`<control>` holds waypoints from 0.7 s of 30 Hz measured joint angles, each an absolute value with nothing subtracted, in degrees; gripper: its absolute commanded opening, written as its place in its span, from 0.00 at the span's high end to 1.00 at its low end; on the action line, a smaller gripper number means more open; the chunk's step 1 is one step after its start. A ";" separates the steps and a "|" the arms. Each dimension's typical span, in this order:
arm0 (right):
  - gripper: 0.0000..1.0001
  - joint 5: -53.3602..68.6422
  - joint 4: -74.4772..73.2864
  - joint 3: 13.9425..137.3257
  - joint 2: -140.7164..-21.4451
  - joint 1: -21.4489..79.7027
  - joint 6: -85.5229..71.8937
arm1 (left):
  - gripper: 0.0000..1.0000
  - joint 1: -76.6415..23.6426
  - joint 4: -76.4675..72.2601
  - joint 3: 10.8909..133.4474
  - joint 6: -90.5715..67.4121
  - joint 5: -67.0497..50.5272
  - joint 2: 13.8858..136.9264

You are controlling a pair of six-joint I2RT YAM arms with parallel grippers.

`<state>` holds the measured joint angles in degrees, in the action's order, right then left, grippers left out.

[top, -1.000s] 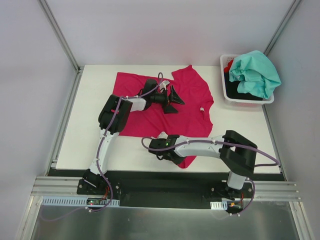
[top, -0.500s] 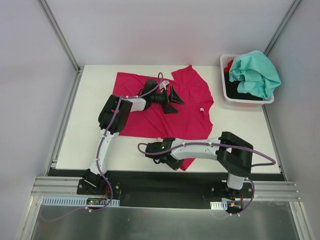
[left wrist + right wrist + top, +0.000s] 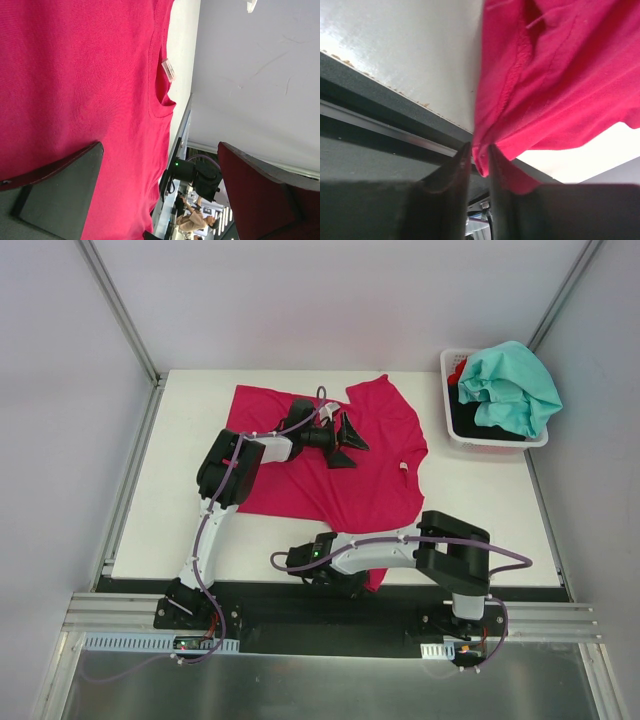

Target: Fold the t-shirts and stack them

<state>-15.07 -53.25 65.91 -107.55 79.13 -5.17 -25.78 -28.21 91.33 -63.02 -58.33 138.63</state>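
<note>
white worktop (image 3: 170, 500) under magenta t-shirt (image 3: 385, 475); left hand (image 3: 348, 444) spread wide over it; right hand (image 3: 479, 156) pinching its hem at near edge; teal t-shirt (image 3: 512, 385) heaped in basket (image 3: 449, 428), far right.

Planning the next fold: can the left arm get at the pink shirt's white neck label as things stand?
Probably yes. The left gripper hangs open over the pink shirt, and the white label lies bare at the neckline, with nothing between them.

White bench (image 3: 165, 490), closed in left, right and far by pale grey walls (image 3: 330, 300); metal rails (image 3: 120, 308) along corners; shiny metal floor (image 3: 320, 690) nearest.
</note>
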 measured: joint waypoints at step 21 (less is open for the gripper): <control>0.59 -18.26 -62.63 78.02 -94.52 76.12 -6.44 | 0.01 -25.78 -26.81 91.35 -62.17 -58.33 138.37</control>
<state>-18.26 -62.63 78.02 -94.52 76.12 -6.44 -25.78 -26.81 91.35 -62.17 -58.33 138.37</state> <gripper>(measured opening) 0.417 0.991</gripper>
